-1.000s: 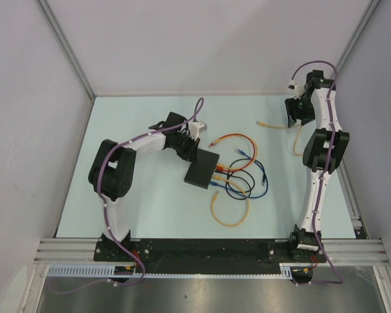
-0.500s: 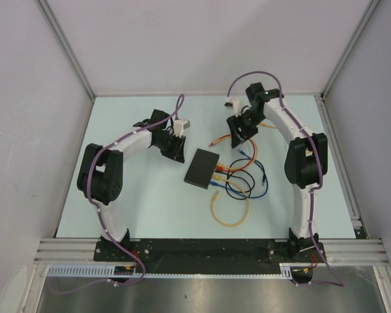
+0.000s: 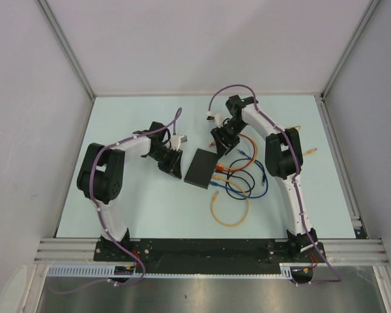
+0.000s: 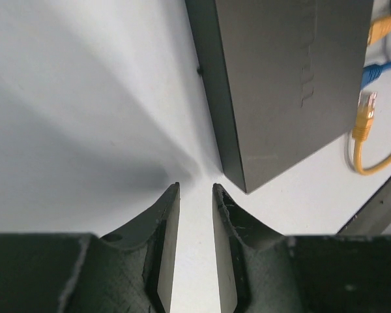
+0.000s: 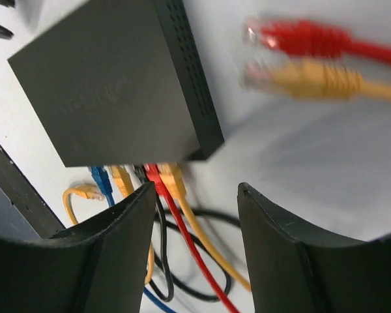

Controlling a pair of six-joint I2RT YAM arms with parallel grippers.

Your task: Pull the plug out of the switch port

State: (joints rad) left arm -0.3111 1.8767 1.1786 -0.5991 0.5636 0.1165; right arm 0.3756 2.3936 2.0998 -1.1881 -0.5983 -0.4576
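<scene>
The right gripper (image 5: 195,195) hangs with its fingers spread wide and empty. Just ahead, toward its left finger, is the row of plugs (image 5: 146,177) seated in the port face of the switch (image 5: 111,85), which lies flat on the table (image 3: 117,124) between the two arms. The cables (image 5: 186,239) leave that face toward the right arm's side, so the pull probably runs along that line. The left gripper (image 4: 195,189), its jaws narrowly parted around nothing, sits just beside the switch's portless corner, placed to brace it.
</scene>
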